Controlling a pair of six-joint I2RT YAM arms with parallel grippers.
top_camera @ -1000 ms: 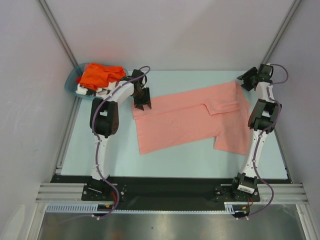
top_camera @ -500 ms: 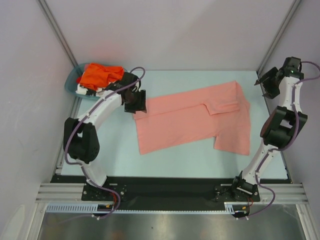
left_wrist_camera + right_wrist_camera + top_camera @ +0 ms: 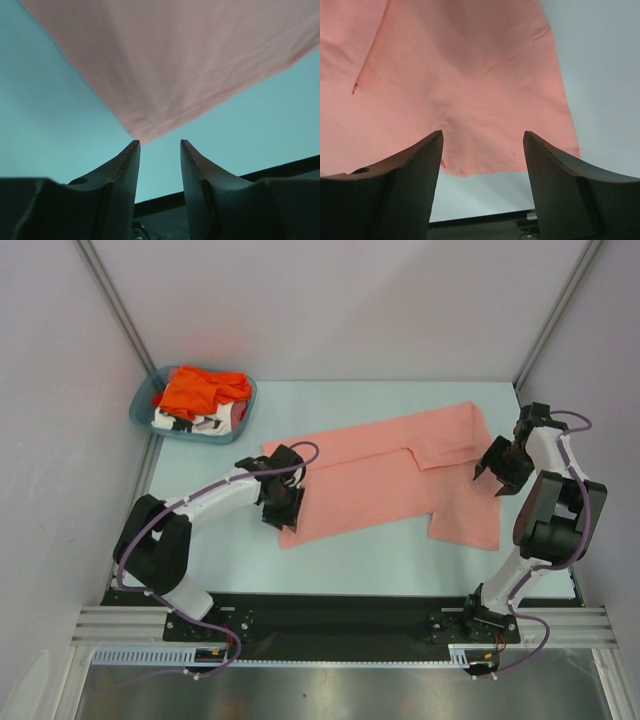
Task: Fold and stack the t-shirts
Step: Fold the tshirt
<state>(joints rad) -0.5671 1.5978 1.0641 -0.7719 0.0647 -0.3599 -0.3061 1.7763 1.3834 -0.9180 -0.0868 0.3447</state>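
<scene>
While no shirt is stacked yet, I judge the task barely begun. Nearest me, bare surface (image 3: 200,550) lies in front of the salmon-pink shirt (image 3: 370,475), giving room to fold. My left pincer (image 3: 157,145) hangs narrowly parted and empty at that shirt's near-left corner. My right pincer (image 3: 482,135), wide and empty, hovers over its right end. Beyond its far-left corner, the orange shirt (image 3: 200,390) and white shirt (image 3: 195,422) wait in the basket (image 3: 140,405).

Bright even overhead light, faint shadows, sharp.
</scene>
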